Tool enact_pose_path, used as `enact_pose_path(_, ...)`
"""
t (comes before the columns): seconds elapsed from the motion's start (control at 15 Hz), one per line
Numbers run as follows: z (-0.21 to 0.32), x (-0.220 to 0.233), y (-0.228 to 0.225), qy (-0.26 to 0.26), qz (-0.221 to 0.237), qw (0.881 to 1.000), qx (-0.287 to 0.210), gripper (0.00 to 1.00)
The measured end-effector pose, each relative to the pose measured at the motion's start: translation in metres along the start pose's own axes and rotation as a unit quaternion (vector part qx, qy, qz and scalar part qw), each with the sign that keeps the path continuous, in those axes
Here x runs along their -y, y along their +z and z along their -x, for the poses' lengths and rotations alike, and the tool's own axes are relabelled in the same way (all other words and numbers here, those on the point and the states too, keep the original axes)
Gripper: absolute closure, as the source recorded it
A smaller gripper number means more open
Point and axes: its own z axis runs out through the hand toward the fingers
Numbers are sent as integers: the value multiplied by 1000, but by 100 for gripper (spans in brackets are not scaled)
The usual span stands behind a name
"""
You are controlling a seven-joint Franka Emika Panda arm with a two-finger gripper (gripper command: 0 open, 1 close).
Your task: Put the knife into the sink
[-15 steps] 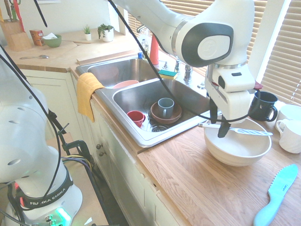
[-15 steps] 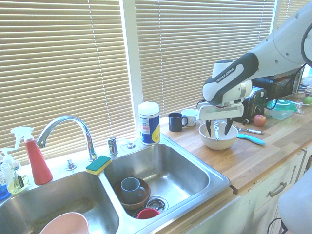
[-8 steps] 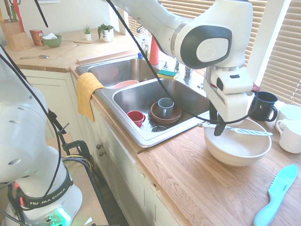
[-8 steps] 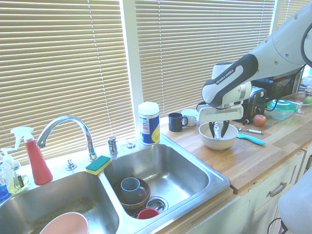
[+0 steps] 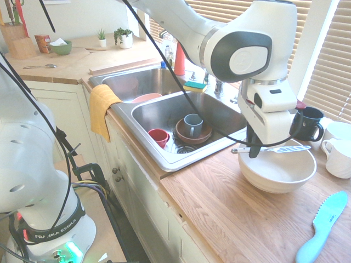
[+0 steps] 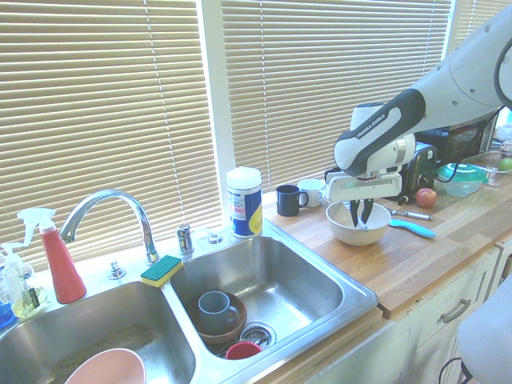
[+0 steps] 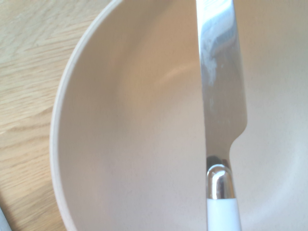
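the slim table knife with a white handle and narrow silvery blade point(image 5: 274, 148) lies roughly level across the top of the wide, smooth off-white ceramic bowl point(image 5: 277, 175) on the wooden countertop point(image 5: 219, 213), just beside the shiny stainless-steel double-basin sink point(image 5: 164, 118). the white arm's two-finger gripper point(image 5: 253, 149) stands straight down over the handle end nearest the sink, its dark fingers drawn close together about the handle, so the jaws look nearly closed on the knife; whether the knife also rests on the bowl's rim i cannot tell. gripping near the handle end likely suits a thin, flat piece of cutlery, since the rim keeps it off the counter and gives the fingers room on either side. in the wrist view the blade point(image 7: 219, 72) is mirror-bright, with a rounded metal collar where it meets the glossy white handle, above the bowl's matte, gently curved inside point(image 7: 134, 125). the near basin holds a grey mug point(image 5: 192, 125) in a brown dish and a small red cup point(image 5: 159, 136). a broad teal plastic knife point(image 5: 323, 226) lies apart on the counter, untouched.
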Motion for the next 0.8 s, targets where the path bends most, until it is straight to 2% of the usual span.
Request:
enact_pose_path(0.13, 3, 2, -9, -7, -9, 1000, -3, 100)
enact_pose_path(0.27, 21, 12, -39, -27, -31, 999, -9, 100)
enact_pose_path(0.47, 96, 42, -79, -101, -56, 993, -10, 100)
enact_pose_path(0.6, 161, 63, -73, -154, -54, 987, -7, 100)
enact_pose_path(0.8, 241, 75, -28, -214, -46, 976, 4, 100)
